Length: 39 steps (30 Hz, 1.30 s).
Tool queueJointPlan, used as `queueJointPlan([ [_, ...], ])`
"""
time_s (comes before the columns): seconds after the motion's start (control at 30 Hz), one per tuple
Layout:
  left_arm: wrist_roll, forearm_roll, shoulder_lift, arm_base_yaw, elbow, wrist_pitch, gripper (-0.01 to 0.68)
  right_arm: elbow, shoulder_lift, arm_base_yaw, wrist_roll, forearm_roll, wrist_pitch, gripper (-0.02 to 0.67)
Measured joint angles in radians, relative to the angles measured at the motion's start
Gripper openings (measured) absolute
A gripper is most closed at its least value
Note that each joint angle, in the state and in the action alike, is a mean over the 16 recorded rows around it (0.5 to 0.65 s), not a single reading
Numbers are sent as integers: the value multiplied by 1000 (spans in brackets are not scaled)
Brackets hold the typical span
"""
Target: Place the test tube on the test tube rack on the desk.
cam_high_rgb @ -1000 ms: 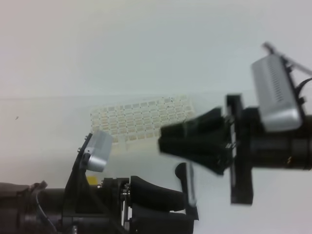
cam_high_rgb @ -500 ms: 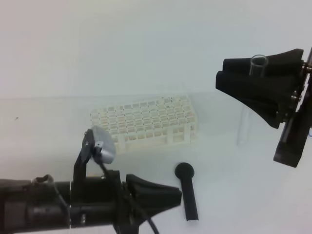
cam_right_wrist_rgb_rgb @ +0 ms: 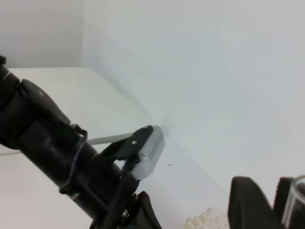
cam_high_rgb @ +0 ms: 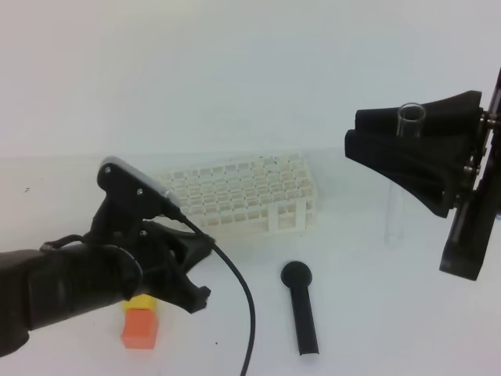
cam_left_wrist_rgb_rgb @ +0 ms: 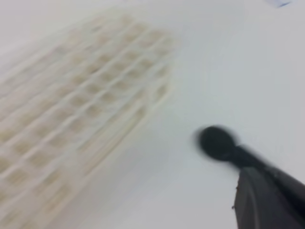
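The clear test tube (cam_high_rgb: 394, 213) hangs upright in my right gripper (cam_high_rgb: 354, 133), which is shut on its upper part. Its open rim (cam_high_rgb: 411, 116) sticks out above the black fingers (cam_high_rgb: 407, 160). The tube's lower end is just above the desk (cam_high_rgb: 352, 313), to the right of the white test tube rack (cam_high_rgb: 243, 200). The rim also shows at the right wrist view's edge (cam_right_wrist_rgb_rgb: 296, 202). My left gripper (cam_high_rgb: 205, 270) is low at the left front of the rack, empty, jaws apart. The left wrist view shows the rack (cam_left_wrist_rgb_rgb: 81, 105), blurred.
A black round-headed stick (cam_high_rgb: 302, 307) lies on the desk in front of the rack. It also shows in the left wrist view (cam_left_wrist_rgb_rgb: 219, 143). An orange cube (cam_high_rgb: 139, 328) and a yellow cube (cam_high_rgb: 141, 301) sit under my left arm (cam_high_rgb: 70, 286).
My right gripper lifted the tube from near the stick up and to the right, then held still. My left arm swung left and turned, uncovering the orange and yellow cubes.
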Motion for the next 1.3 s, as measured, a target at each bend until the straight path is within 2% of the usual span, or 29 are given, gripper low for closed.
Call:
queueJointPlan([
  [0.23, -4, 0, 21, 0, -7, -100, -1, 0, 0, 0, 4, -12, -7, 112],
  [0.7, -5, 1, 35, -1, 4, -110, -1, 0, 0, 0, 5, -42, -13, 112],
  [0.87, -4, 1, -68, -2, 9, -119, -1, 0, 0, 0, 4, -48, -14, 112],
  [1.1, -3, 0, -313, 1, 11, -118, -1, 0, 4, 0, 1, -50, -15, 112],
  [1.3, -3, 0, -515, 34, 11, -93, -1, 0, 33, 0, -30, -30, -41, 112],
])
